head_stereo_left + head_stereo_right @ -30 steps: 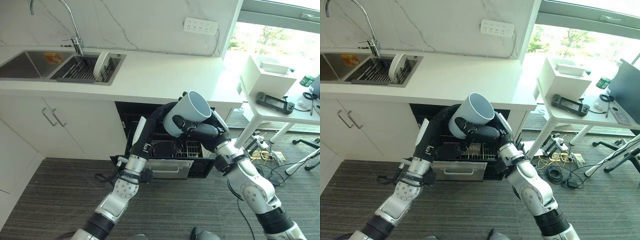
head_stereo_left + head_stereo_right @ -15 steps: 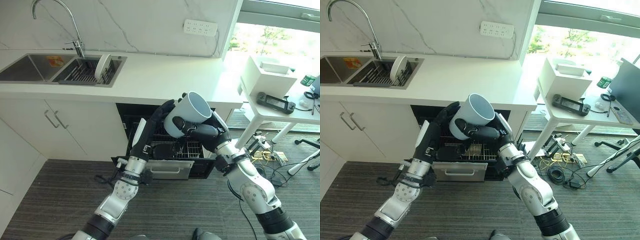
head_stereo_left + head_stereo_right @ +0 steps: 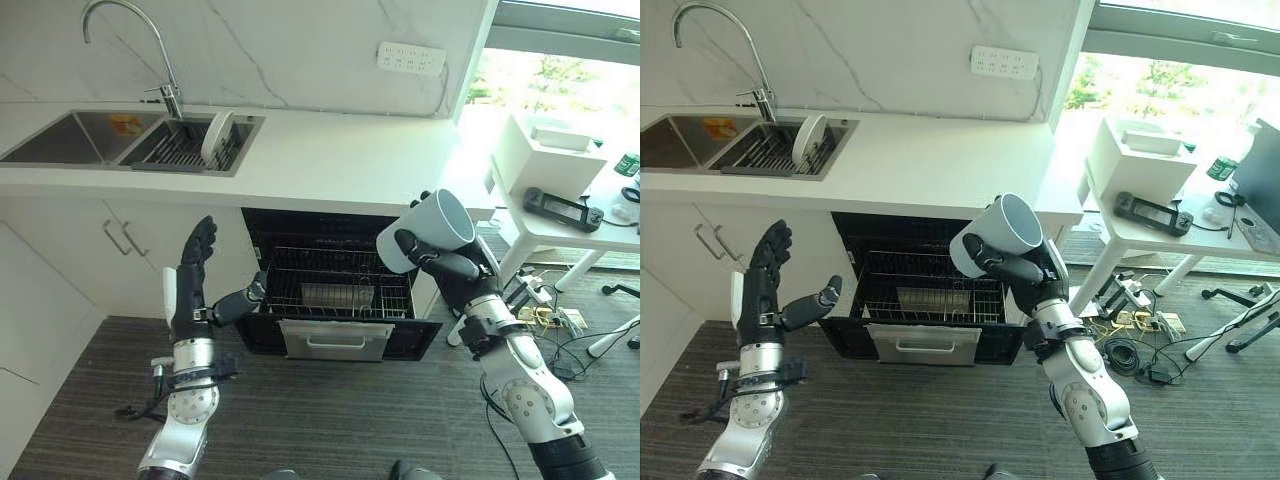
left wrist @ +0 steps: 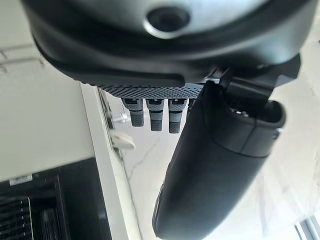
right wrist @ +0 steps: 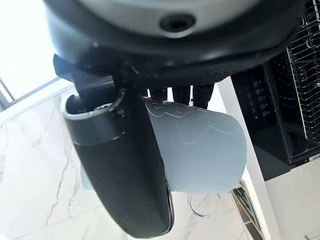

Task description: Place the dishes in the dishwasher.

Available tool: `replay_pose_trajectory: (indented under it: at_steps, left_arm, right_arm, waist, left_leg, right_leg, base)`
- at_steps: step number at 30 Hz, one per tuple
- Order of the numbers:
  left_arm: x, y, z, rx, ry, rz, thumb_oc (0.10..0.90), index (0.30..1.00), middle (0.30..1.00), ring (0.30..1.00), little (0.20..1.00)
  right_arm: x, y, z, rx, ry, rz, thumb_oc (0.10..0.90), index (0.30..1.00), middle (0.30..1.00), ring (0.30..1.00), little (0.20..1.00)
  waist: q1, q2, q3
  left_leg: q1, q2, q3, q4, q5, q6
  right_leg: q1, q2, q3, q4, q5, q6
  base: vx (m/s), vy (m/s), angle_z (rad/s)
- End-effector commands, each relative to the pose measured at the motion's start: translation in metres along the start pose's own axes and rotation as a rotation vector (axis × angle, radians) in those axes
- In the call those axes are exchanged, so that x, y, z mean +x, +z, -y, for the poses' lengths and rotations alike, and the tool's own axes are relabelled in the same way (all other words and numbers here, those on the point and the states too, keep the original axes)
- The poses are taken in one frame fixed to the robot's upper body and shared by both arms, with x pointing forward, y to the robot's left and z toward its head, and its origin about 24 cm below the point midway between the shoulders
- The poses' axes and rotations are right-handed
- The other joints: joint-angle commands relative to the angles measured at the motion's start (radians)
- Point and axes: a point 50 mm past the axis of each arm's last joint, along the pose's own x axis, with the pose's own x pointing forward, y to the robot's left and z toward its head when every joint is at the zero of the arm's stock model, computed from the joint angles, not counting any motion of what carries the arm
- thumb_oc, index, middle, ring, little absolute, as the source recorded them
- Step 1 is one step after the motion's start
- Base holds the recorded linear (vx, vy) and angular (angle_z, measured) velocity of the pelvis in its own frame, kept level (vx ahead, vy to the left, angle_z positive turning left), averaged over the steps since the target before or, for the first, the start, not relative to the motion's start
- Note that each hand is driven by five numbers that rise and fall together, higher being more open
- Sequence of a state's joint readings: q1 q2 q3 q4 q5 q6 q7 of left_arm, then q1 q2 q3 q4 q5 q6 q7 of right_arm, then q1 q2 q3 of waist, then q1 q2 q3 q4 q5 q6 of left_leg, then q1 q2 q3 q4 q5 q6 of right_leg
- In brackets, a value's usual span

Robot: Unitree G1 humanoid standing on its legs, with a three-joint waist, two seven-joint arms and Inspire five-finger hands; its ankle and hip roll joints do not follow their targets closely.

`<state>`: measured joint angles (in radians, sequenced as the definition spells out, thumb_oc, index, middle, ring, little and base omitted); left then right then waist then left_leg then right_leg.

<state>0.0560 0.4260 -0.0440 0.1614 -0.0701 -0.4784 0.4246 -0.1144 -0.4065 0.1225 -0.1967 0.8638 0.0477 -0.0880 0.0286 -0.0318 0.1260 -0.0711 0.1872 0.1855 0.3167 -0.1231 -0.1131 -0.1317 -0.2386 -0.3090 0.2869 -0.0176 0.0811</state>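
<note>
A pale blue mug (image 3: 428,232) hangs tilted in the air, in front of the counter edge and above the right end of the open dishwasher (image 3: 340,300). My right hand (image 3: 455,265) is shut on it; in the right wrist view the thumb (image 5: 125,165) lies across the mug (image 5: 200,150). The dishwasher's wire rack (image 3: 930,290) is pulled out, with a metal piece in its middle. My left hand (image 3: 195,275) is raised, open and holding nothing, left of the dishwasher in front of the cabinet. A white plate (image 3: 214,138) stands upright in the sink's drying rack.
A steel sink (image 3: 80,135) with a tall tap (image 3: 150,45) sits in the white counter (image 3: 340,160). Cabinet doors (image 3: 120,235) stand left of the dishwasher. To the right is a white table (image 3: 590,225) with a box and a controller; cables lie on the floor beneath.
My left hand has left the mug and swung out to the left, raised and open. My right hand has carried the mug to the right. The camera has shifted.
</note>
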Motion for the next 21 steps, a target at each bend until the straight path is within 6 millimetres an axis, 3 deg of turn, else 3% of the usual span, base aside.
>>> replay_pose_trajectory:
  at_steps: [1, 4, 5, 9, 15, 21]
  left_arm:
    - [0.030, 0.037, -0.001, -0.056, -0.037, 0.204, 0.800, 0.900, 0.900, 0.900, 0.900]
    - [0.036, 0.037, 0.005, 0.004, -0.168, 0.170, 0.800, 0.900, 0.900, 0.900, 0.900]
    - [0.042, 0.037, 0.010, 0.109, -0.281, 0.167, 0.800, 0.900, 0.900, 0.900, 0.900]
    - [0.063, 0.041, 0.012, 0.283, -0.427, 0.147, 0.800, 0.900, 0.900, 0.900, 0.900]
    - [0.075, 0.021, 0.023, 0.419, -0.669, -0.042, 0.800, 0.900, 0.900, 0.900, 0.900]
    - [0.094, 0.011, 0.013, 0.524, -0.726, -0.149, 0.800, 0.900, 0.900, 0.900, 0.900]
  right_arm:
    - [0.006, 0.059, -0.010, -0.008, 0.079, 0.331, 0.400, 0.300, 0.300, 0.300, 0.300]
    - [0.003, 0.056, -0.009, -0.028, 0.090, 0.303, 0.400, 0.300, 0.300, 0.300, 0.300]
    - [0.003, 0.054, -0.010, -0.053, 0.105, 0.281, 0.400, 0.300, 0.300, 0.300, 0.300]
    - [0.005, 0.055, -0.011, -0.099, 0.143, 0.244, 0.400, 0.300, 0.300, 0.300, 0.300]
    - [0.008, 0.058, -0.012, -0.131, 0.162, 0.207, 0.400, 0.300, 0.300, 0.300, 0.300]
    - [0.011, 0.063, -0.012, -0.160, 0.194, 0.173, 0.400, 0.300, 0.300, 0.300, 0.300]
  waist:
    - [0.001, -0.005, -0.039]
    - [-0.013, 0.004, -0.040]
    - [-0.027, 0.011, -0.040]
    - [-0.054, 0.027, -0.042]
    - [-0.087, 0.043, -0.042]
    - [-0.128, 0.060, -0.044]
  left_leg:
    - [0.048, 0.025, -0.026, -0.017, -0.093, 0.006]
    - [0.049, 0.025, -0.022, -0.017, -0.091, 0.007]
    - [0.053, 0.026, -0.016, -0.017, -0.089, 0.006]
    - [0.056, 0.027, -0.002, -0.017, -0.087, 0.006]
    - [0.061, 0.030, 0.017, -0.017, -0.086, 0.007]
    - [0.065, 0.033, 0.050, -0.017, -0.086, 0.009]
  right_leg:
    - [0.072, -0.090, 0.007, 0.013, -0.086, 0.117]
    - [0.069, -0.088, 0.015, 0.013, -0.084, 0.120]
    - [0.067, -0.085, 0.025, 0.013, -0.083, 0.121]
    - [0.064, -0.083, 0.037, 0.013, -0.082, 0.126]
    - [0.055, -0.077, 0.056, 0.013, -0.078, 0.132]
    - [0.032, -0.064, 0.092, 0.013, -0.074, 0.132]
  base:
    - [0.00, 0.000, 0.00]
    - [0.02, 0.046, 0.01]
    - [0.02, 0.072, 0.02]
    - [0.00, 0.058, -0.06]
    - [-0.01, 0.029, -0.12]
    - [-0.01, 0.038, -0.22]
